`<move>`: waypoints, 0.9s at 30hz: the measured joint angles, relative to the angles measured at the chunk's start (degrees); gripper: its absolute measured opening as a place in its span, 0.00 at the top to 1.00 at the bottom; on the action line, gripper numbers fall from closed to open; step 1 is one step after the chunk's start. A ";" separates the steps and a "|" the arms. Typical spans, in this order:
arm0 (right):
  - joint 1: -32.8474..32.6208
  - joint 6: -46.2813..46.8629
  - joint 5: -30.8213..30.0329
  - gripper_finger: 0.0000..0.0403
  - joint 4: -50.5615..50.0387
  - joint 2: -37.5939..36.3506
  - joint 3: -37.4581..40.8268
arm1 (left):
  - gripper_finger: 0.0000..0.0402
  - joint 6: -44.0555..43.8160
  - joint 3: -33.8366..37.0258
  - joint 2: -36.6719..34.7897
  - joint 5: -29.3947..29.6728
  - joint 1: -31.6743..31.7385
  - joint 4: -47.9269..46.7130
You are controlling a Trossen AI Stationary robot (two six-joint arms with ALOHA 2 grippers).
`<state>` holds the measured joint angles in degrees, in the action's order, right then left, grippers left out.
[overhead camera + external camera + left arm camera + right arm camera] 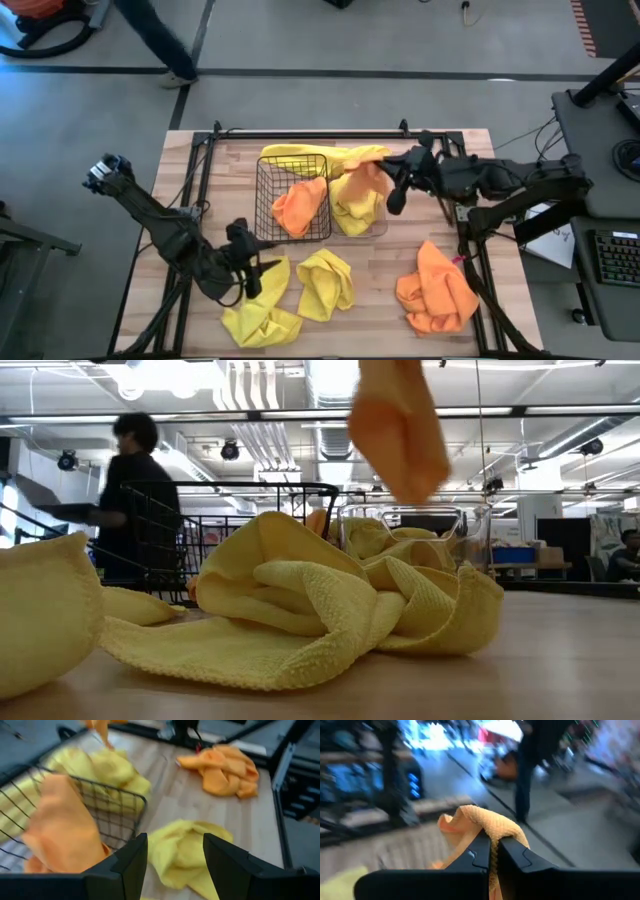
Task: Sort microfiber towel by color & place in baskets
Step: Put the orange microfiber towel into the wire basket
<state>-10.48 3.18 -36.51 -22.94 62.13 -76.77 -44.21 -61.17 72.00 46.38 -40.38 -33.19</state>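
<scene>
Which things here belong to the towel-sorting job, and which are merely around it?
Job:
orange towel in right gripper
wire basket
clear basket
yellow towels
orange pile
left gripper, open

Around:
keyboard
person

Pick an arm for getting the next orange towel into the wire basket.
Right. The right gripper is already shut on an orange towel, held up beside the wire basket. The left gripper is open and empty, over the yellow towels at the front.
</scene>
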 joint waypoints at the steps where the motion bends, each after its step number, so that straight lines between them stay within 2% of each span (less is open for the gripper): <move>1: 0.02 -1.86 1.46 0.98 3.01 0.41 -0.01 | 0.56 0.58 0.00 -0.48 1.14 0.00 0.01; 8: 0.93 -10.52 8.60 0.98 18.87 5.89 -0.07 | 0.56 4.91 0.00 -4.14 8.33 0.00 -0.37; 12: 2.36 -10.63 15.23 0.98 23.60 9.71 0.02 | 0.56 5.90 0.00 -6.57 11.30 0.00 -0.34; 17: 4.39 -9.22 21.39 0.98 26.72 13.72 0.02 | 0.56 6.04 0.00 -8.26 11.73 0.00 -0.33; 27: 8.05 -8.86 23.47 0.98 34.14 21.01 0.04 | 0.56 7.93 0.00 -9.36 13.31 0.00 -0.46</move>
<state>-2.43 -5.68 -13.03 11.20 83.14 -76.73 -36.29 -61.17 62.63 59.68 -40.38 -33.65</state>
